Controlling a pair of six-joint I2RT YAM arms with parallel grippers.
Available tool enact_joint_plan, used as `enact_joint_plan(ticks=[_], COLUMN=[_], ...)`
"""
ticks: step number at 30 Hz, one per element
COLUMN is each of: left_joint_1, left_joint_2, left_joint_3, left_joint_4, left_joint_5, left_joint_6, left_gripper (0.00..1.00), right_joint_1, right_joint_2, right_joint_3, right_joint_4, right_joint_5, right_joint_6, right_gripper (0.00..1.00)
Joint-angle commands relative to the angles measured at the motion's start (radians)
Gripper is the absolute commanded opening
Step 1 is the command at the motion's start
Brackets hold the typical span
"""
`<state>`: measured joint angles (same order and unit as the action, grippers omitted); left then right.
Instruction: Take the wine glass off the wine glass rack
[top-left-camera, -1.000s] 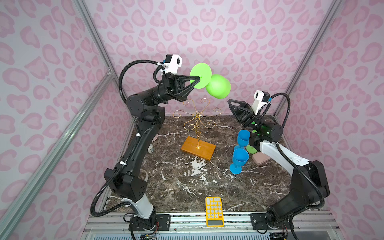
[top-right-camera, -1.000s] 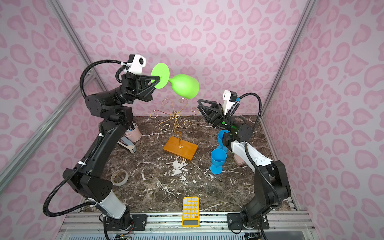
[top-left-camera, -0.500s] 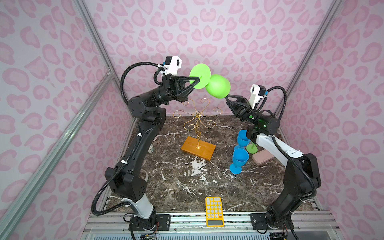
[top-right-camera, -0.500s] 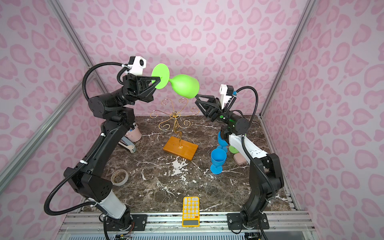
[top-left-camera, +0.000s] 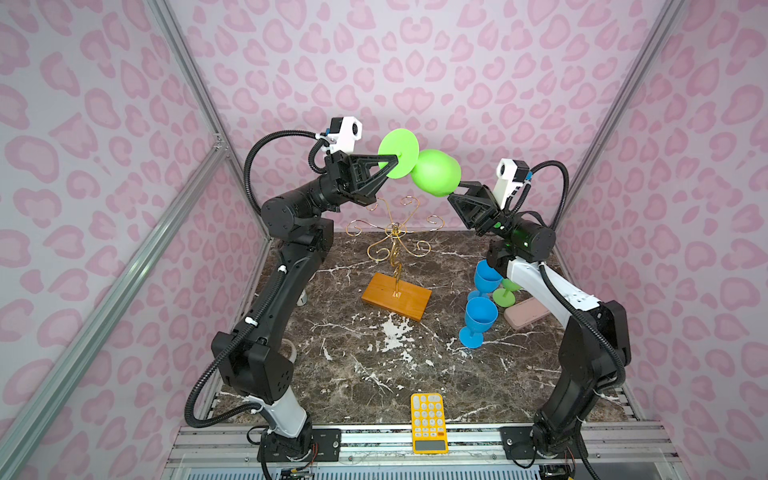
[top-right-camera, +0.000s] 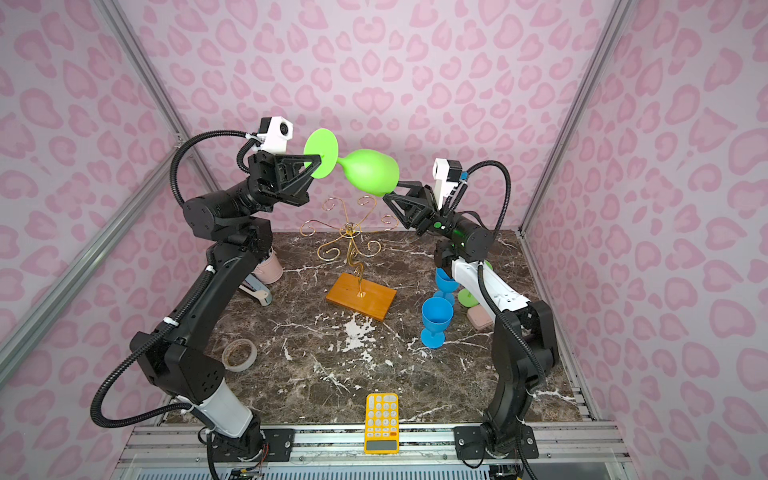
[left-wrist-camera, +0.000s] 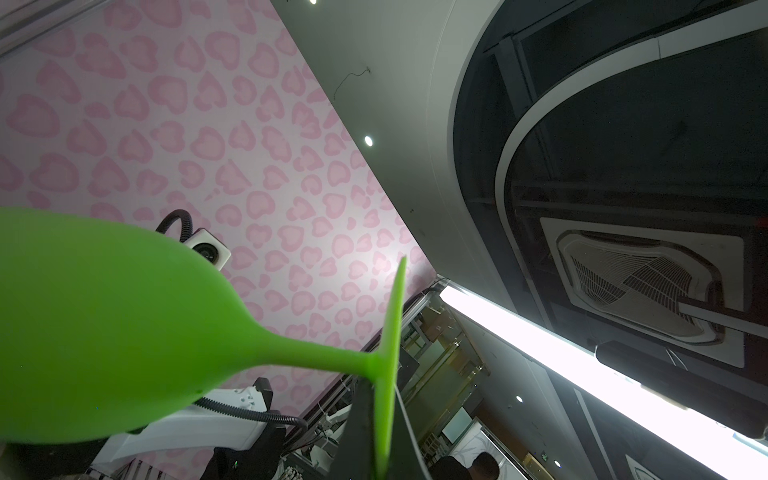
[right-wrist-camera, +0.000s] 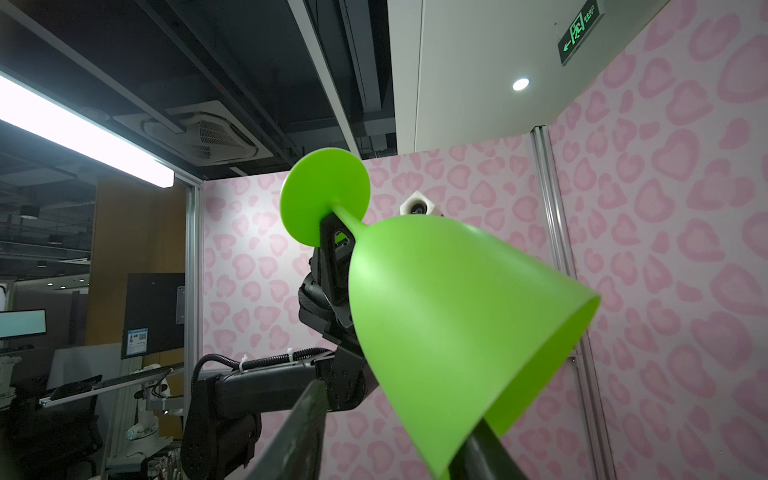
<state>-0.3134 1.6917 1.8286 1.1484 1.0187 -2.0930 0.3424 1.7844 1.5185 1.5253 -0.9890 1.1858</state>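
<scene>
The green wine glass (top-left-camera: 436, 172) (top-right-camera: 372, 172) hangs on its side high in the air, above the wine glass rack (top-left-camera: 395, 245) (top-right-camera: 351, 237). The rack is bare gold wire on an orange wooden base. My left gripper (top-left-camera: 392, 160) (left-wrist-camera: 380, 415) is shut on the glass's round foot. My right gripper (top-left-camera: 453, 193) (right-wrist-camera: 395, 411) is open at the bowl's rim. In the right wrist view one finger stands clear of the bowl's (right-wrist-camera: 449, 324) outer wall. The other finger shows at the mouth of the bowl.
Two blue wine glasses (top-left-camera: 480, 320) (top-left-camera: 486, 276), another green glass (top-left-camera: 505, 291) and a pink case (top-left-camera: 525, 318) stand under my right arm. A yellow calculator (top-left-camera: 428, 422) lies at the front edge. A tape roll (top-right-camera: 239, 355), pink cup (top-right-camera: 270, 268) and stapler (top-right-camera: 257, 291) sit at the left.
My right gripper has risen and moved left, from above the blue glasses up to the bowl's rim. The left gripper and the glass have hardly moved.
</scene>
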Motion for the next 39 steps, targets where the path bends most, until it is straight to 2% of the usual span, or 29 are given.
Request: enact_joint_plan(ticks=[1, 5, 8, 9, 10, 11, 12, 21, 23, 25, 29, 39], left_joint_1=[0.0, 0.0, 0.001, 0.001, 0.002, 0.002, 0.003, 0.011, 0.017, 0.023, 0.038, 0.053], left_joint_2=[0.002, 0.002, -0.001, -0.002, -0.004, -0.004, -0.006, -0.007, -0.01, -0.017, -0.033, -0.06], left_joint_3=[-0.014, -0.023, -0.026, -0.031, -0.036, -0.039, -0.046, -0.067, -0.078, -0.091, -0.092, -0.086], left_joint_4=[0.068, 0.077, 0.074, 0.073, 0.073, 0.074, 0.076, 0.076, 0.071, 0.07, 0.055, 0.017], left_joint_5=[-0.031, -0.034, -0.037, -0.037, -0.039, -0.039, -0.042, -0.051, -0.049, -0.052, -0.038, 0.001], left_joint_6=[-0.264, -0.271, -0.272, -0.275, -0.275, -0.278, -0.282, -0.295, -0.294, -0.294, -0.275, -0.213], left_gripper=[0.04, 0.04, 0.03, 0.04, 0.04, 0.03, 0.03, 0.04, 0.13, 0.28, 0.49, 0.71], right_joint_1=[0.008, 0.01, 0.01, 0.01, 0.009, 0.009, 0.009, 0.006, 0.004, 0.003, 0.003, -0.03], right_joint_2=[0.01, 0.02, 0.041, 0.049, 0.055, 0.058, 0.058, 0.045, 0.039, 0.033, 0.014, -0.032], right_joint_3=[0.014, 0.026, 0.046, 0.054, 0.058, 0.058, 0.056, 0.043, 0.036, 0.027, 0.01, -0.024], right_joint_4=[0.033, 0.034, 0.033, 0.033, 0.032, 0.033, 0.034, 0.033, 0.032, 0.033, 0.033, 0.029], right_joint_5=[-0.017, -0.008, -0.004, -0.002, 0.0, 0.005, 0.009, 0.011, 0.016, 0.02, 0.036, 0.145], right_joint_6=[0.008, 0.008, 0.012, 0.016, 0.019, 0.018, 0.014, 0.005, 0.002, 0.0, -0.01, -0.008], right_gripper=[0.46, 0.44, 0.38, 0.31, 0.2, 0.14, 0.11, 0.04, 0.02, 0.0, 0.0, 0.0])
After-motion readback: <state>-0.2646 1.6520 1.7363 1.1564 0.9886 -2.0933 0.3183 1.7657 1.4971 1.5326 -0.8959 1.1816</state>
